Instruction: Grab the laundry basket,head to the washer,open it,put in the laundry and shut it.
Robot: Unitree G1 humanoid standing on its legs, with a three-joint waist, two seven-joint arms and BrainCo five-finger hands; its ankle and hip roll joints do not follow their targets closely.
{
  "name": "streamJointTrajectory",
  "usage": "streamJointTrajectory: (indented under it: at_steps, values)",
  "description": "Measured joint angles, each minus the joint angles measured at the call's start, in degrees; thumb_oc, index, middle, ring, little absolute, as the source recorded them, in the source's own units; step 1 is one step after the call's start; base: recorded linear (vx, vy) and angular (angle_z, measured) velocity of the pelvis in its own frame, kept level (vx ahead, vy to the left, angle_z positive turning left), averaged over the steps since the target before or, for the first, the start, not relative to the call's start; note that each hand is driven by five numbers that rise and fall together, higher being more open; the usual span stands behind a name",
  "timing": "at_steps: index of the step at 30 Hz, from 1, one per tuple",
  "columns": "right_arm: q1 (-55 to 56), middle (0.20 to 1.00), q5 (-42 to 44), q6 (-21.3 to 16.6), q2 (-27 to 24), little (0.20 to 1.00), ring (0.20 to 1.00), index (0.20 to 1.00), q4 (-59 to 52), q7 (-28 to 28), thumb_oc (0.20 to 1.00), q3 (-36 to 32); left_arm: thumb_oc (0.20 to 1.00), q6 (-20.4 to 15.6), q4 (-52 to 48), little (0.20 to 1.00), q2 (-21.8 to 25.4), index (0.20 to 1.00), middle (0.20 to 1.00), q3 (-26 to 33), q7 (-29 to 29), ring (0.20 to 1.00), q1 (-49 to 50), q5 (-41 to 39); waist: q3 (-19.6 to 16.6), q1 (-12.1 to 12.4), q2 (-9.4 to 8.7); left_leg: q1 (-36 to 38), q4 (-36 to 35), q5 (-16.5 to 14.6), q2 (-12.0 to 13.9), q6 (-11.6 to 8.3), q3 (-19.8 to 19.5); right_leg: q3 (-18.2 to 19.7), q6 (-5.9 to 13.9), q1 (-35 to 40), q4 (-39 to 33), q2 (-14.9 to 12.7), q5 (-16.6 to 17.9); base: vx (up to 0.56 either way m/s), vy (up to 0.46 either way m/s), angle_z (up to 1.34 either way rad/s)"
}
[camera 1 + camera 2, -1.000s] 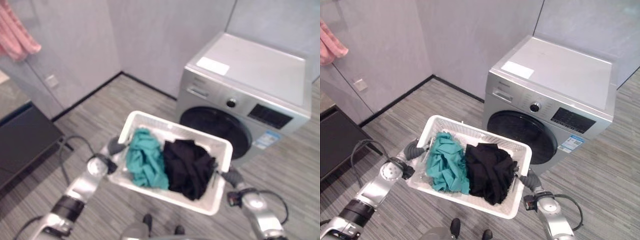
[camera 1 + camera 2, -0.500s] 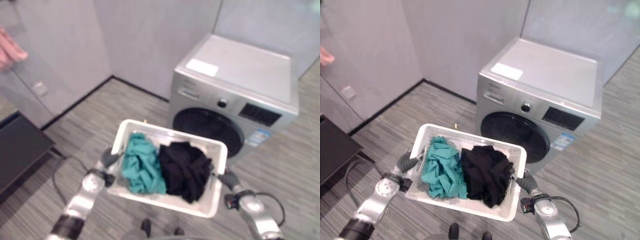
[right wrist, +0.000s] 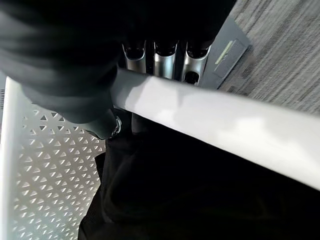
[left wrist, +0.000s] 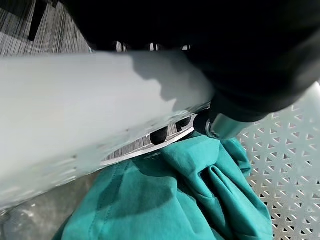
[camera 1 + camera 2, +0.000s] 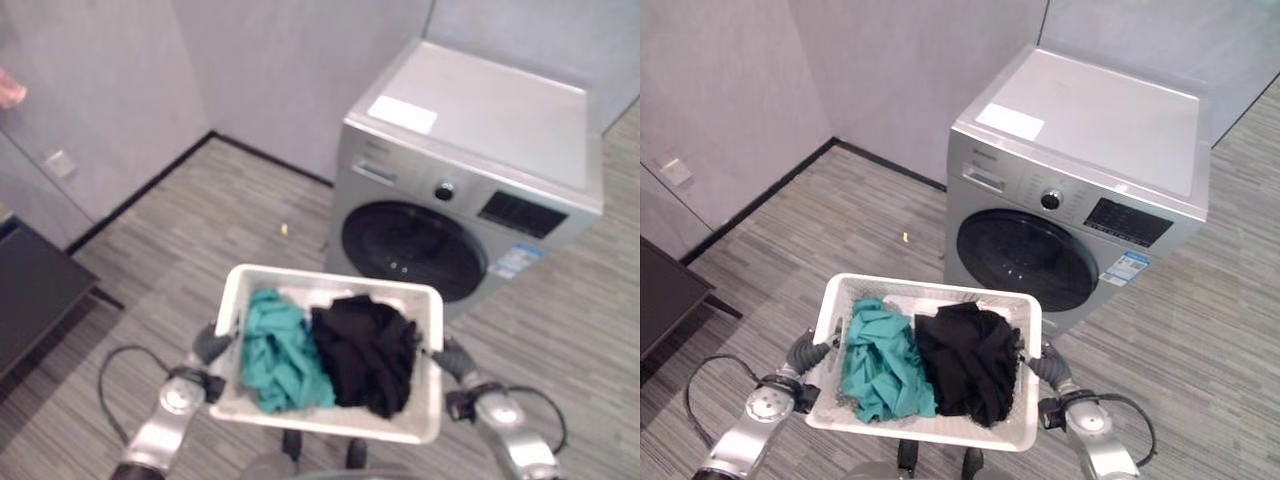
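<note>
The left hand [image 5: 207, 345] is closed on the left rim of the white laundry basket [image 5: 929, 430]; in the left wrist view its thumb [image 4: 227, 122] is hooked over the rim from inside while its fingers are curled underneath. The right hand [image 5: 450, 355] is closed on the right rim in the same way, with the fingers [image 3: 162, 57] seen below the rim and the thumb [image 3: 102, 127] pressed inside against the perforated wall. The basket is held level between the two hands, off the floor, near the robot.

Inside the basket two pieces of laundry are heaped side by side and touching: a teal garment [image 5: 282, 350] on the left, just beside the left hand, and a black garment [image 5: 368, 350] on the right, bunched up to the right rim.

Beyond the basket's far edge, slightly to the right, the silver washer [image 5: 1080, 190] is seen standing on the grey striped floor [image 5: 840, 220], its round dark door [image 5: 1028, 258] closed and facing the basket. A control knob [image 5: 1049, 200] and a dark display panel [image 5: 1127, 222] are set above the door, and a white label [image 5: 1009, 121] lies on the washer's flat top. Grey walls [image 5: 890, 70] stand behind the washer and to the left. A dark piece of furniture [image 5: 30, 300] is seen at the far left edge, well apart from the basket.
</note>
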Motion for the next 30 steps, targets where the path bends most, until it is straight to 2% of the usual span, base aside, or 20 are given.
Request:
streamJointTrajectory:
  at_steps: [2,4,5,7,9,11,14,25,27,29,30]
  values:
    - [2.5,0.2,1.9,1.3,-1.9,0.2,0.2,0.2,-8.2,0.8,0.2,-1.9,0.2,0.2,-4.2,0.2,1.4,0.2,0.2,1.4,-1.1,0.2,0.2,0.0,0.6,0.0,0.05,-0.2,0.0,0.0,0.0,0.05,0.2,0.3,0.08,-0.3,0.0,0.0,0.1,-0.01,0.03,-0.04]
    - [4.6,0.2,3.7,1.3,-3.9,0.2,0.2,0.2,-15.4,1.6,0.2,-4.6,0.2,0.0,-10.5,0.2,3.8,0.2,0.2,2.9,-2.3,0.2,0.5,0.0,1.3,0.0,-0.12,-0.2,0.0,0.0,0.0,0.07,0.6,0.6,0.16,-0.4,0.0,0.0,0.1,-0.01,0.028,-0.1]
    - [5.0,0.2,6.1,0.6,-5.6,0.2,0.2,0.2,-20.4,2.8,0.2,-7.4,0.2,-0.9,-16.6,0.2,5.7,0.2,0.2,5.6,-3.0,0.2,0.0,0.0,1.4,-0.4,-0.41,-0.1,0.0,0.0,0.0,0.07,0.8,1.0,0.24,-0.4,0.0,0.0,0.2,-0.01,0.039,-0.1]
    - [4.6,0.2,7.5,0.4,-8.0,0.2,0.2,0.2,-22.6,4.1,0.2,-8.7,0.2,-1.7,-18.8,0.2,7.3,0.2,0.2,7.1,-3.3,0.2,-2.1,0.0,1.4,-1.1,-0.48,-0.1,0.0,0.0,0.0,0.09,1.0,1.1,0.28,-0.5,0.0,0.0,0.2,-0.01,0.043,-0.09]
    - [5.0,0.2,9.9,0.5,-12.7,0.2,0.2,0.2,-26.2,6.1,0.2,-10.1,0.2,-1.8,-22.3,0.2,10.5,0.2,0.2,9.6,-5.0,0.2,-3.2,0.0,1.5,-1.1,-0.48,-0.3,0.0,0.0,0.1,0.11,1.7,1.8,0.37,-0.9,0.0,0.0,0.4,0.0,0.026,-0.15]
    - [5.7,0.2,11.8,0.5,-13.7,0.2,0.2,0.2,-27.8,7.2,0.2,-11.6,0.2,-2.3,-23.7,0.2,11.0,0.2,0.2,10.7,-5.4,0.2,-4.0,0.0,1.5,-1.3,-0.51,-0.1,0.0,-0.1,0.1,0.13,1.9,1.9,0.38,-0.8,0.0,0.0,0.4,-0.01,0.049,-0.07]
    - [6.5,0.2,15.4,0.8,-18.9,0.2,0.2,0.2,-28.3,9.6,0.2,-12.6,0.2,-2.5,-24.7,0.2,13.5,0.2,0.2,11.0,-7.0,0.2,-4.4,0.0,1.5,-1.5,-0.7,0.0,0.0,-0.1,0.1,0.19,2.4,2.5,0.46,-1.0,0.0,0.0,0.6,-0.02,0.043,-0.09]
    - [8.9,0.2,18.4,1.8,-18.1,0.2,0.2,0.2,-27.9,11.5,0.2,-12.7,0.2,-2.3,-24.0,0.2,13.8,0.2,0.2,10.8,-8.8,0.2,-5.2,-3.9,2.8,-1.5,-2.49,-1.7,1.2,-0.9,0.0,0.8,5.5,5.5,0.93,-4.0,1.0,-0.2,1.5,-0.02,0.078,-0.15]
    - [9.0,0.2,18.3,2.0,-15.8,0.2,0.2,0.2,-27.3,11.5,0.2,-12.7,0.2,-2.2,-22.7,0.2,13.8,0.2,0.2,10.2,-8.8,0.2,-6.7,-3.9,3.3,-1.7,-1.96,-2.7,2.4,-1.9,0.2,1.64,5.8,6.0,1.74,-6.5,4.9,0.0,0.9,0.04,0.132,-0.18]
    - [9.1,0.2,18.3,2.4,-15.5,0.2,0.2,0.2,-27.3,11.5,0.2,-12.7,0.2,-2.2,-21.6,0.2,13.8,0.2,0.2,9.7,-9.0,0.2,-7.3,-4.0,4.7,-2.6,-0.29,-2.3,2.8,-2.3,1.1,2.36,6.6,6.1,3.34,-11.4,15.1,0.5,-0.2,0.03,0.081,-0.28]
    - [8.6,0.2,18.1,2.6,-15.4,0.2,0.2,0.2,-27.3,11.5,0.2,-12.6,0.2,-2.2,-21.4,0.2,13.8,0.2,0.2,9.6,-9.0,0.2,-7.3,-4.0,5.3,-2.4,0.06,-1.7,2.9,-2.1,1.5,2.29,7.8,5.9,4.84,-14.3,21.6,0.1,-1.4,0.16,0.041,-0.36]
